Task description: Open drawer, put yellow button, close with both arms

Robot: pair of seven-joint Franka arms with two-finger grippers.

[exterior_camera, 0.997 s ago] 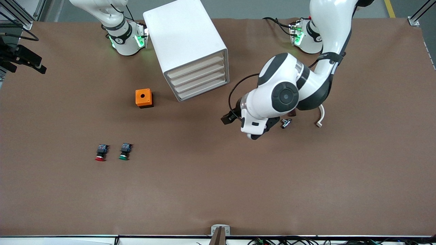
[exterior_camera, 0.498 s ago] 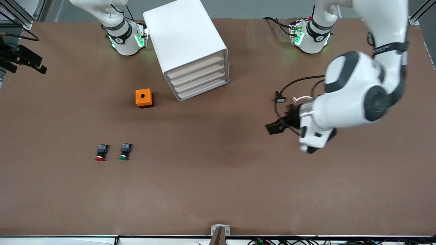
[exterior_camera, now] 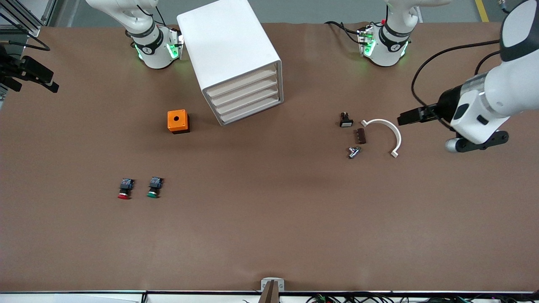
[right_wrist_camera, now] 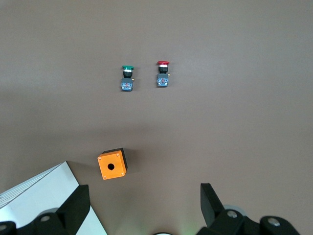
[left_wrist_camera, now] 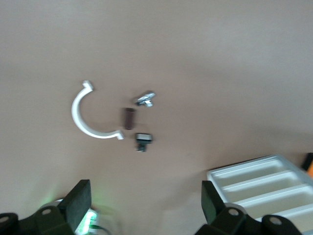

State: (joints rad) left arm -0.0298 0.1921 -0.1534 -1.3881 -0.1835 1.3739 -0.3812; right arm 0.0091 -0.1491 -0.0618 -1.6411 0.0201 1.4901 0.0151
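Note:
The white drawer cabinet (exterior_camera: 229,54) stands between the two arm bases, with all of its drawers (exterior_camera: 246,99) pushed in. The yellow button shows in no view. My left gripper (left_wrist_camera: 145,208) hangs open and empty over the table at the left arm's end. Its wrist (exterior_camera: 480,113) is beside a group of small parts, and the drawer fronts (left_wrist_camera: 264,188) show at the edge of its view. My right gripper (right_wrist_camera: 143,208) is open and empty, well away from the cabinet (right_wrist_camera: 44,196). It is at the left edge of the front view.
An orange box with a hole (exterior_camera: 178,121) sits beside the cabinet. A red-capped button (exterior_camera: 124,188) and a green-capped button (exterior_camera: 154,187) lie nearer the front camera. A white curved piece (exterior_camera: 398,134), a brown block (exterior_camera: 361,135), a metal part (exterior_camera: 353,152) and a small black part (exterior_camera: 346,120) lie near the left arm.
The left arm has swung away from in front of the cabinet to its own end of the table, uncovering the small parts. Both grippers stay open. The right arm has not moved.

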